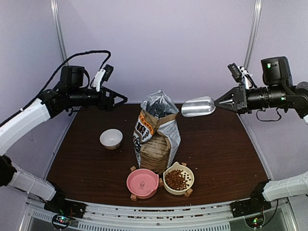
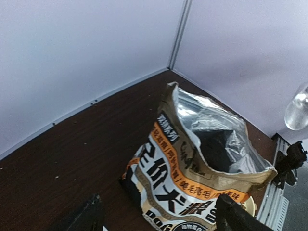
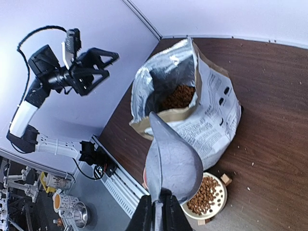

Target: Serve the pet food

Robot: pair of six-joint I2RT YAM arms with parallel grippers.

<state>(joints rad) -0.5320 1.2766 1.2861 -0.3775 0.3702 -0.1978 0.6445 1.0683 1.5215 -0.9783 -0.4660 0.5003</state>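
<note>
The right gripper [image 1: 217, 102] is clamped narrow on the handle of a metal scoop [image 1: 197, 107], which it holds level in the air with its mouth pointing toward the open top of the paper bag [image 1: 156, 139], just off the bag's 2 o'clock side and not touching it. The bag stands upright at the middle of the dark table [image 1: 216, 144], its foil-lined mouth gaping. The pet food [image 1: 176, 179] lies in two places: a heap of reddish-brown kibble fills the cream bowl [image 1: 188, 173] at the bag's 5 o'clock, close against its base, and the right wrist view shows more down inside the bag. A pink bowl [image 1: 142, 183] sits beside the cream one, at the bag's 6 o'clock. The left gripper [image 1: 122, 100] hangs in the air at the bag's 10 o'clock, spread wide and holding nothing. Below it a white bowl [image 1: 111, 138] rests on the table at the bag's 9 o'clock.
</note>
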